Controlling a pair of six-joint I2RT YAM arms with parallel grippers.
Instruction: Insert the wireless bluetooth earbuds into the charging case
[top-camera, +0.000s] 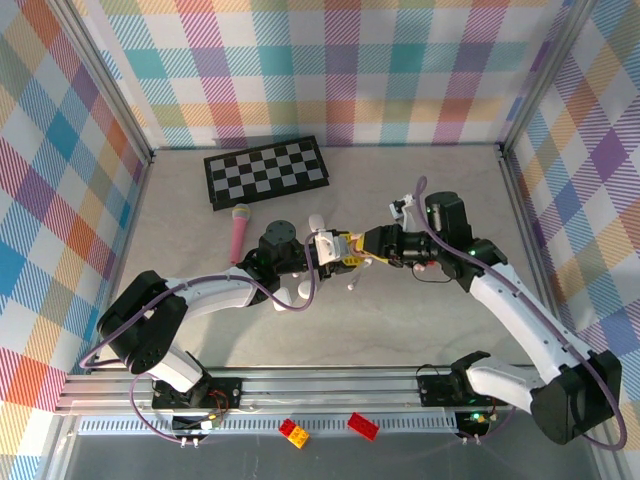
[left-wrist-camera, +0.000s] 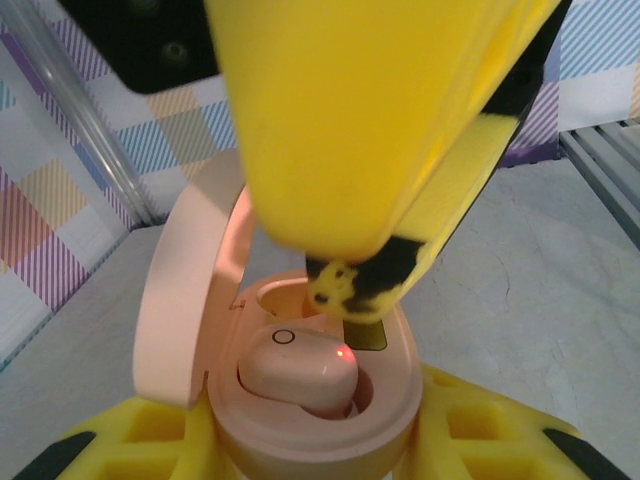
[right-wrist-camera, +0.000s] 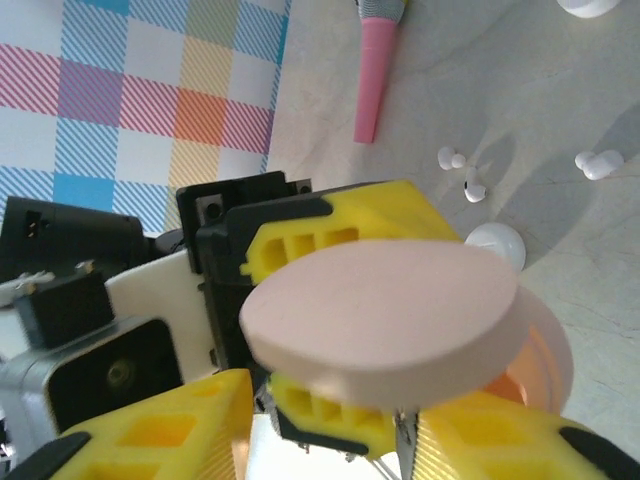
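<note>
left gripper (left-wrist-camera: 315, 445) clamped on the open pink charging case (left-wrist-camera: 320, 425), lid (left-wrist-camera: 185, 310) swung to 9 o'clock | pink earbud (left-wrist-camera: 298, 372) seated in the 6 o'clock well | right gripper (right-wrist-camera: 330, 440) fingers parted, one tip over the 12 o'clock well | white earbuds (right-wrist-camera: 452, 158) loose on table (right-wrist-camera: 560, 100), 2 o'clock in right wrist view

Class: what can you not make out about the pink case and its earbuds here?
- Left wrist view: the right gripper's fingers partly cover the far socket of the pink case; whether it is filled is hidden.
- Right wrist view: the lid hides the case's inside.
- Top view: the case is too small to read.
</note>
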